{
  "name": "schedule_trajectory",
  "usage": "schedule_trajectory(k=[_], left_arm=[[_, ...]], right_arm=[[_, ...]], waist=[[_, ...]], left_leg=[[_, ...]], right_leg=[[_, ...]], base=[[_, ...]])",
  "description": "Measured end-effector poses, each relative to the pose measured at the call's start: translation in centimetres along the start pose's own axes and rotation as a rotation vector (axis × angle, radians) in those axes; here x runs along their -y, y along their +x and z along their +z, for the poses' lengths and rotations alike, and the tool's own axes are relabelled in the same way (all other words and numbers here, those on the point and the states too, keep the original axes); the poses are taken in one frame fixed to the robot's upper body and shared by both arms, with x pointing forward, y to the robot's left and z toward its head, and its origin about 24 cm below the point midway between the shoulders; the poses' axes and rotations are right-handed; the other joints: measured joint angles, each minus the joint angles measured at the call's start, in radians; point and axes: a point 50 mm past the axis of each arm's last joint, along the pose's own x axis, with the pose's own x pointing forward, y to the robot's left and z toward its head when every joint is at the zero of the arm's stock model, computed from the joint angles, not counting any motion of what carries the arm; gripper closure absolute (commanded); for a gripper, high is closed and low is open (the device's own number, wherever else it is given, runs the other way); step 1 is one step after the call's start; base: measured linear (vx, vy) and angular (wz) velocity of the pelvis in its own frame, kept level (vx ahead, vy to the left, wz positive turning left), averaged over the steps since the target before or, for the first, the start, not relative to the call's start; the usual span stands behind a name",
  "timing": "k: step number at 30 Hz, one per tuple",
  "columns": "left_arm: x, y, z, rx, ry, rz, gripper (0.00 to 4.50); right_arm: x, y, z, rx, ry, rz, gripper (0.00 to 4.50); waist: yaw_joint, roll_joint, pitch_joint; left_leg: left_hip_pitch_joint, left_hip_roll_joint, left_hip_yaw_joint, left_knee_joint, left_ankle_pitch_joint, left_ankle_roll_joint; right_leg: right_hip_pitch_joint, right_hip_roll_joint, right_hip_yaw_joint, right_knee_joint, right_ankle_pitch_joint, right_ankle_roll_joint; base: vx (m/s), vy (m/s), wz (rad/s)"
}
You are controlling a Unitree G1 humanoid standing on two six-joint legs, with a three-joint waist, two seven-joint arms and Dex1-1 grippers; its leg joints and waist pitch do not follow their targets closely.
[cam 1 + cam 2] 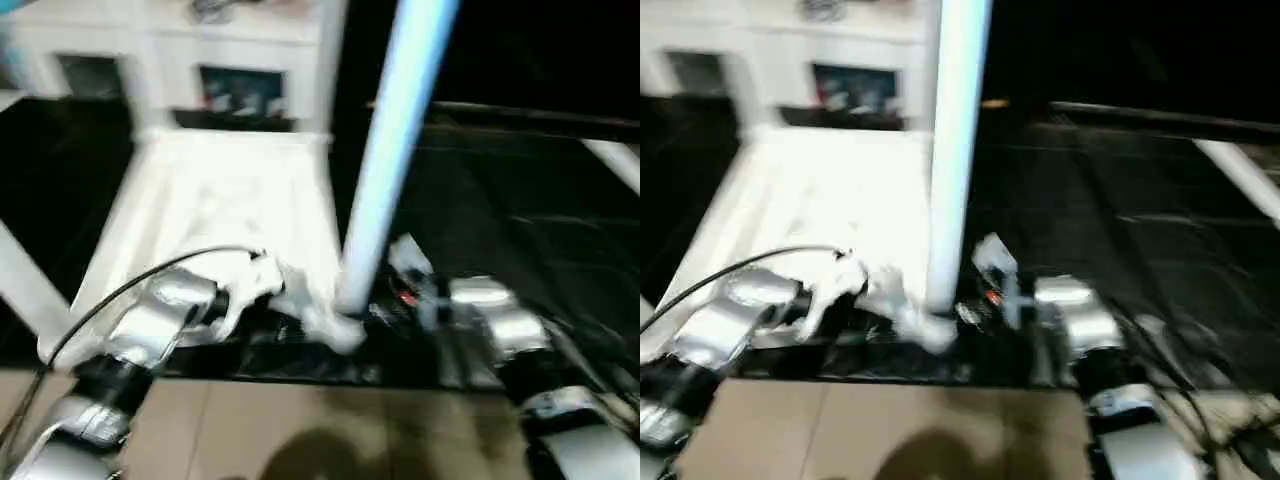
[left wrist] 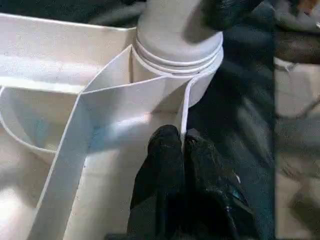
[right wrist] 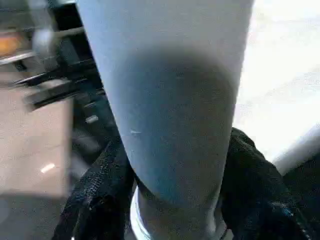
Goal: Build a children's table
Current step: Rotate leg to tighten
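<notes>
One leg (image 1: 395, 150) stands upright in the near corner socket (image 2: 177, 55) of the upturned tabletop (image 1: 220, 200), right gripper (image 3: 175, 200) clamped around its base, left gripper (image 2: 182, 145) pinched on the rim, so seating it fully likely comes next.

head eyes: forward-down, blurred | wrists: close, right on leg (image 3: 170, 115) at corner socket (image 2: 175, 75), left on rim
</notes>
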Motion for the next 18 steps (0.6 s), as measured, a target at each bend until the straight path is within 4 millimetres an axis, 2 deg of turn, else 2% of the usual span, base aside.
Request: schedule_trajectory(k=[1,2,3,4,5,6,7,8,11,13,16,18], left_arm=[[-0.3,0.4,0.1,0.009,-0.038,0.044,4.5],[-0.8,0.8,0.2,0.016,-0.082,0.1,4.5],[-1.0,1.0,0.3,0.026,-0.105,0.136,4.5],[-1.2,1.3,0.6,0.03,-0.118,0.167,4.5],[-1.3,1.8,0.9,0.029,-0.129,0.21,4.5],[-1.5,2.0,1.2,0.037,-0.138,0.246,4.5],[-1.6,2.3,1.3,0.045,-0.158,0.278,4.5],[-1.7,2.7,1.6,0.056,-0.175,0.305,4.5],[-1.6,3.3,2.3,0.072,-0.186,0.34,4.5],[-1.7,3.3,2.4,0.073,-0.186,0.348,4.5],[-1.9,2.9,2.3,0.073,-0.189,0.362,4.5],[-2.0,2.7,2.3,0.073,-0.182,0.36,4.5]], right_arm=[[0.2,0.6,0.1,0.015,0.022,-0.08,2.46],[0.4,1.6,0.3,0.029,0.048,-0.178,2.46],[0.6,2.2,0.6,0.035,0.057,-0.236,2.47],[0.7,2.7,0.7,0.047,0.077,-0.293,2.47],[0.9,3.3,0.9,0.054,0.096,-0.365,2.47],[1.0,3.9,1.3,0.054,0.101,-0.412,2.47],[1.0,4.3,1.5,0.055,0.108,-0.459,2.47],[1.1,4.6,1.8,0.059,0.113,-0.504,2.47],[1.4,4.7,2.2,0.083,0.138,-0.558,2.47],[1.4,4.8,2.3,0.094,0.15,-0.569,1.94],[1.1,5.3,2.5,0.122,0.18,-0.562,1.78],[1.0,5.4,2.5,0.132,0.183,-0.552,1.44]], waist=[[-0.015,0.01,0.0],[-0.037,0.029,0.003],[-0.051,0.041,0.006],[-0.05,0.046,0.009],[-0.05,0.026,0.004],[-0.048,0.008,-0.001],[-0.043,0.013,-0.002],[-0.033,0.02,-0.005],[-0.021,0.023,-0.009],[-0.02,0.025,-0.01],[-0.023,0.025,-0.01],[-0.022,0.025,-0.01]], left_leg=[[0.001,0.001,-0.01,0.0,0.0,0.0],[-0.001,0.009,-0.025,0.0,-0.001,0.001],[-0.011,0.014,-0.038,0.0,-0.001,0.001],[-0.018,0.014,-0.041,0.004,-0.001,0.0],[-0.015,0.002,-0.027,0.005,-0.001,0.0],[-0.008,-0.009,-0.025,0.003,-0.001,0.0],[-0.01,-0.018,-0.034,0.0,-0.002,-0.002],[-0.022,-0.022,-0.04,-0.004,-0.003,-0.003],[-0.032,-0.017,-0.041,-0.013,0.013,-0.013],[-0.034,-0.013,-0.04,-0.011,0.015,-0.014],[-0.034,-0.011,-0.039,-0.012,0.015,-0.014],[-0.033,-0.011,-0.038,-0.016,0.015,-0.014]], right_leg=[[0.007,-0.001,-0.019,-0.017,0.0,0.0],[0.024,-0.002,-0.052,-0.044,0.0,0.0],[0.037,-0.004,-0.071,-0.041,-0.012,0.007],[0.032,-0.004,-0.053,-0.003,-0.041,-0.003],[0.035,-0.015,-0.008,0.038,-0.05,-0.002],[0.025,-0.018,0.01,0.051,-0.045,0.015],[0.018,-0.019,0.012,0.05,-0.045,0.016],[0.008,-0.019,0.011,0.05,-0.045,0.016],[-0.005,-0.012,0.011,0.049,-0.041,0.011],[-0.006,-0.006,0.015,0.048,-0.038,0.007],[-0.007,-0.001,0.02,0.047,-0.034,0.001],[-0.007,0.0,0.02,0.044,-0.034,0.001]], base=[[-0.071,0.037,-0.14],[-0.071,0.037,-0.14],[-0.113,0.065,-0.25],[-0.111,0.03,-0.1],[-0.111,0.03,-0.1],[0.0,0.0,0.0],[0.025,-0.054,-0.25],[0.025,-0.054,-0.25],[0.001,-0.01,-0.08],[0.0,0.0,0.0],[0.0,0.0,0.0],[0.0,0.0,0.0]])
